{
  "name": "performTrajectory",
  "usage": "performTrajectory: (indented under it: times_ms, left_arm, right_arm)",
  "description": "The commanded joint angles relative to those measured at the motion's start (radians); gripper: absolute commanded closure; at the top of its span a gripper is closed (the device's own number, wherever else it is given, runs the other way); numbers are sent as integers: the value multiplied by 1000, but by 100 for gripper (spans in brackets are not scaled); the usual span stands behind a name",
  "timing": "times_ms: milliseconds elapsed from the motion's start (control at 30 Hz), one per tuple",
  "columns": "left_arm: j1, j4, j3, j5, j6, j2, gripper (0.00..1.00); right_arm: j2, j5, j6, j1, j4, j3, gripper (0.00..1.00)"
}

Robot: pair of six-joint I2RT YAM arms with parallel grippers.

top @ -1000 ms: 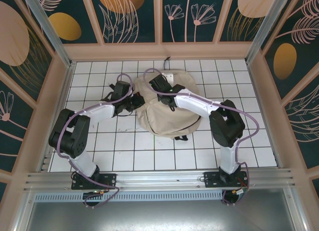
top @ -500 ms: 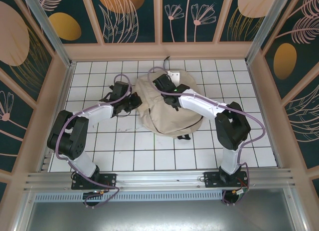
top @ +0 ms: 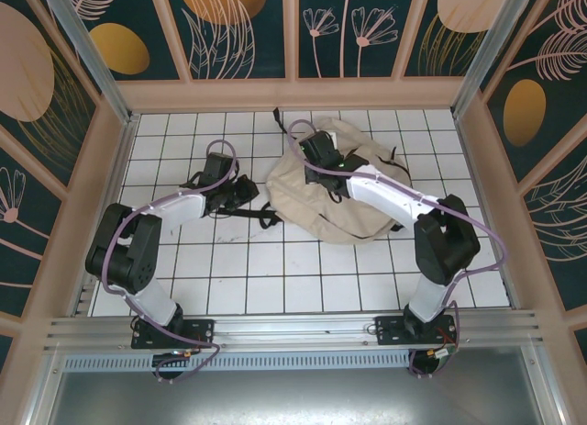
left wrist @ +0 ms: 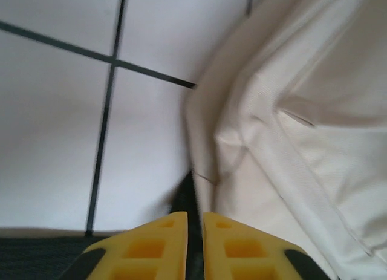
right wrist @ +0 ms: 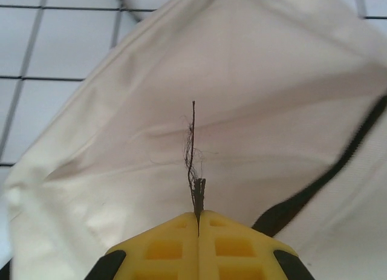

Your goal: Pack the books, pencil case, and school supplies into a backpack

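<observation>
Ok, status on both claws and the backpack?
Left claw opening by black strap. Right claw shut on thin dark cord. Backpack slumped on table.

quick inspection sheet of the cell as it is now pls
surface: white tiled table, dark grid lines
job's things: backpack slumped at far centre
clutter: nothing seen
claws: left claw opening by a black strap; right claw shut on a dark thread of the backpack
cables: purple cables looped along both arms
surroundings: leaf-patterned wall panels; metal rail at the near edge
</observation>
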Motion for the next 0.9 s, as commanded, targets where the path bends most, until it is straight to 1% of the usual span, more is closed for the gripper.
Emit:
performTrajectory:
  times_ms: [0,100,167,300,400,533,667,800,867]
  left_arm:
    - [-6,85,-10,78,19,-65,77]
    - [-16,135,-31,127,33,-84,67]
    - [-30,158,-30,157,53,-82,63]
    - [-75,211,-7,203,121,-64,51]
    - [-108,231,39,214,189,-30,45]
    - [-143,272,92,204,293,9,45]
    - [-170,322,95,152,419,20,45]
    - [-174,277,120,88,527,40,43]
    - [-182,292,104,81,605,40,43]
  right_arm:
    - [-83,-181,-24,17,133,-9,100]
    - [-105,-193,-20,13,137,-12,100]
    - [-116,-184,-14,10,134,-18,100]
    - [-146,-105,11,7,113,-43,100]
    - [-186,-67,22,7,107,-78,100]
    - [-242,-73,39,7,116,-124,100]
    - [-265,-97,54,4,127,-150,100]
    - [-257,-118,77,-12,130,-157,100]
    - [-255,-132,92,-24,135,-163,100]
